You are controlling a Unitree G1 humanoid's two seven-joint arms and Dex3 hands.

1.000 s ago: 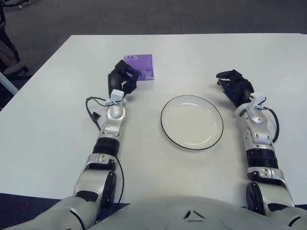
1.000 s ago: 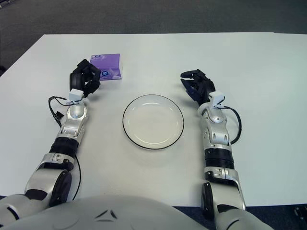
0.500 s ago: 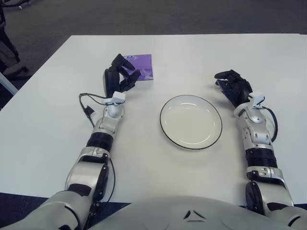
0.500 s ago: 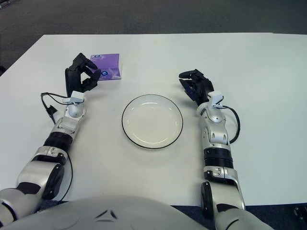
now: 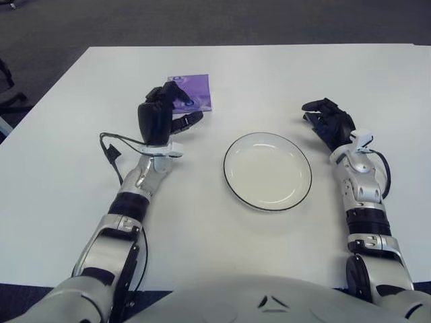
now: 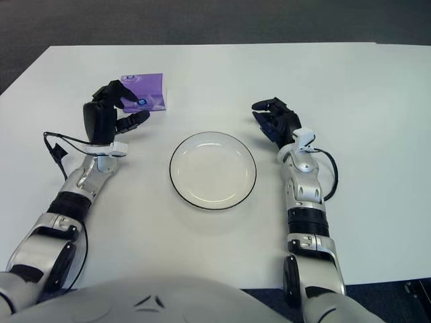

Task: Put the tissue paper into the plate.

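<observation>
A purple tissue packet (image 5: 196,90) lies flat on the white table (image 5: 222,242), at the far left. A round white plate (image 5: 267,171) with a dark rim sits empty at the middle of the table. My left hand (image 5: 176,106) is raised at the packet's near left corner. Its fingers are spread, the fingertips overlap the packet's edge and the thumb points toward the plate; it holds nothing. My right hand (image 5: 324,118) rests on the table to the right of the plate, fingers relaxed and empty.
A thin black cable (image 5: 108,145) loops beside my left wrist. The table's far edge (image 5: 269,46) borders dark floor. Bare tabletop lies between the packet and the plate.
My left hand has lifted, turned its palm more downward and spread its fingers at the packet's corner. The packet, the plate and my right hand have not moved.
</observation>
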